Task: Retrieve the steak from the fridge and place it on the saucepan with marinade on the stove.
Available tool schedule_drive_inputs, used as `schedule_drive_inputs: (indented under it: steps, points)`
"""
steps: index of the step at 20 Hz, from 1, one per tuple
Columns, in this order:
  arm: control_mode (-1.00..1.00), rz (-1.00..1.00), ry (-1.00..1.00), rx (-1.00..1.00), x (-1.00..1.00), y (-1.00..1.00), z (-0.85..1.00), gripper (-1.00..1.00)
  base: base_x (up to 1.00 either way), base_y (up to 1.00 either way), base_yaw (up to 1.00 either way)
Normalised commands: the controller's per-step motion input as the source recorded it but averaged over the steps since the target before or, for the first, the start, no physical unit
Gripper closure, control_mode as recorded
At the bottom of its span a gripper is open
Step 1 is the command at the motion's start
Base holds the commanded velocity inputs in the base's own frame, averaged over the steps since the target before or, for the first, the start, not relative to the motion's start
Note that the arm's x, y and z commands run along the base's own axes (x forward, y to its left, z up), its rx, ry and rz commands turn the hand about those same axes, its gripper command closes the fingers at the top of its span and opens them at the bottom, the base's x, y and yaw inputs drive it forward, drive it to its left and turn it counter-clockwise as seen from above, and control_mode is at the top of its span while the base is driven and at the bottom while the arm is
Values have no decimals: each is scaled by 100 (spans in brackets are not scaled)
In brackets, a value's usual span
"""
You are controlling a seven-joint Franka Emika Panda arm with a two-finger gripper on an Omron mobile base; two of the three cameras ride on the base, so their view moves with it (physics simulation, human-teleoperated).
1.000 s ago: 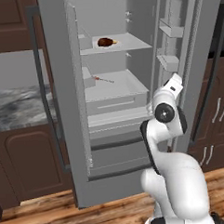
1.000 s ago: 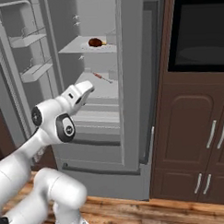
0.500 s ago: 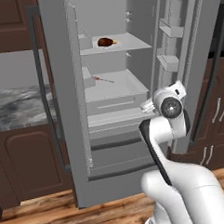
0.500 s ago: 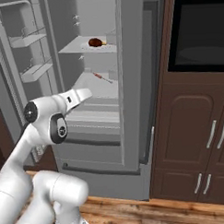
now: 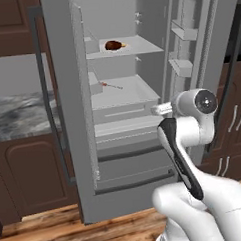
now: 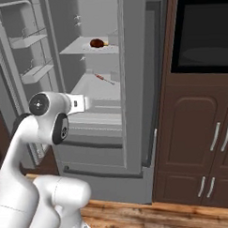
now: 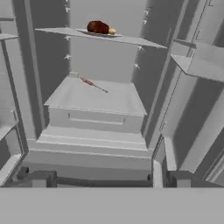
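The fridge (image 5: pixel 66 105) stands with both upper doors swung wide. The steak (image 5: pixel 114 44) (image 6: pixel 97 42) (image 7: pixel 98 27), a dark reddish-brown lump with a tan edge, lies on the upper shelf. My gripper (image 7: pixel 109 178) is open and holds nothing. It hangs in front of the fridge at about the height of the lower shelf, well below and short of the steak. My hand (image 6: pixel 80 103) points into the fridge interior. The saucepan, the marinade and the stove are out of view.
A thin red skewer-like item (image 7: pixel 92 84) lies on the lower shelf. Door bins (image 5: pixel 185 31) (image 6: pixel 30 40) jut out on both sides. A marble counter (image 5: pixel 17 115) is to the left. A dark wall oven (image 6: pixel 201 32) over brown cabinets (image 6: pixel 196 131) is to the right.
The arm has swung: its upper joint shifted sideways and the hand dropped from pointing upward to a more level pose facing the shelves. The gripper stayed open and the steak has not moved.
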Motion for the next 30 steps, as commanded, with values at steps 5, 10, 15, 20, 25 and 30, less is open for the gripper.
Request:
schedule_drive_inputs:
  steps: [5, 10, 15, 20, 25, 30]
  points:
    - [-100, 13, 14, 35, -43, 29, 0, -100, 0, 0, 0]
    - [-100, 8, 8, 13, -7, 16, 0, -100, 0, 0, 0]
    - [-100, 0, -24, -1, -35, 1, 15, -100, 0, 0, 0]
    - [-100, 0, -33, -2, -76, 4, 0, -100, 0, 0, 0]
    - [-100, 0, -23, 0, -69, 0, 1, -100, 0, 0, 0]
    - [-100, 0, -19, -4, -54, 17, 3, -100, 0, 0, 0]
